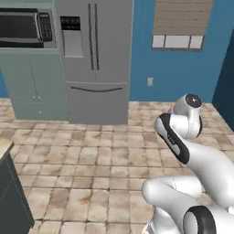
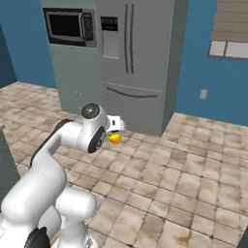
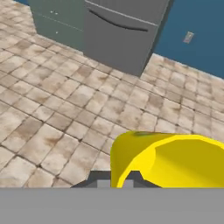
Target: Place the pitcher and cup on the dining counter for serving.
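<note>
- Clamped around the small yellow plastic cup (image 3: 170, 159), the gripper (image 3: 114, 178) is seen closed.
- The cup is carried above the beige tiled floor (image 3: 65, 109), before the grey steel fridge (image 2: 138, 58).

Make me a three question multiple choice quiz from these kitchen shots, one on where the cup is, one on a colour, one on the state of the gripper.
1. Where is the cup?
A. In the gripper, above the tiled floor
B. On top of the microwave
C. Inside the fridge

2. What colour is the wall beside the fridge?
A. Red
B. Blue
C. White

3. How is the gripper?
A. Wide open, holding nothing
B. Shut on the cup
C. Pressed against the fridge door

Answers:
1 A: the cup sits right at the gripper in the hand view, with the tiled floor beyond it, and shows yellow at the end of the arm in the right base view.
2 B: the wall next to the fridge is blue.
3 B: the cup's rim is pinched at the fingertips.
</note>
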Motion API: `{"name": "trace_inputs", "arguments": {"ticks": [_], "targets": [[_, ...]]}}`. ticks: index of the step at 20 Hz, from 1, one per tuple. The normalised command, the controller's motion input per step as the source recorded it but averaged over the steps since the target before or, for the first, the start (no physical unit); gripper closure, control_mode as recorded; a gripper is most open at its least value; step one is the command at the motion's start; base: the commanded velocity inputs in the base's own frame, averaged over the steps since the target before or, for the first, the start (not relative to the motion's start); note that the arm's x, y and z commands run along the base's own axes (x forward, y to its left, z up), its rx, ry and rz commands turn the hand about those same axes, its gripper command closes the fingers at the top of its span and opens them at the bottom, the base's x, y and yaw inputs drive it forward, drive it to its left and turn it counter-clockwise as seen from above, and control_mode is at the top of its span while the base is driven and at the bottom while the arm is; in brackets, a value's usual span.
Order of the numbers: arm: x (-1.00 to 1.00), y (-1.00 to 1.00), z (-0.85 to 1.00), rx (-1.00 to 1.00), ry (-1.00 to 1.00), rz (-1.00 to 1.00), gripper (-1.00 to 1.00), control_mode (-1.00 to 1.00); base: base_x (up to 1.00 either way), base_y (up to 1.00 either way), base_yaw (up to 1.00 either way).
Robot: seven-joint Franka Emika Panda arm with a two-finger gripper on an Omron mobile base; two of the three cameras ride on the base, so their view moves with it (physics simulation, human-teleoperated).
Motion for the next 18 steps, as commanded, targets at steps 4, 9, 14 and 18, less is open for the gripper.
{"name": "trace_inputs", "arguments": {"ticks": [4,9,14,18], "targets": [[0.0,0.0,0.0,0.0,0.0,0.0,1.0,1.0,0.0,0.0,1.0],[0.0,0.0,0.0,0.0,0.0,0.0,1.0,1.0,0.0,0.0,1.0],[0.0,0.0,0.0,0.0,0.0,0.0,1.0,1.0,0.0,0.0,1.0],[0.0,0.0,0.0,0.0,0.0,0.0,1.0,1.0,0.29,0.05,0.8]]}}
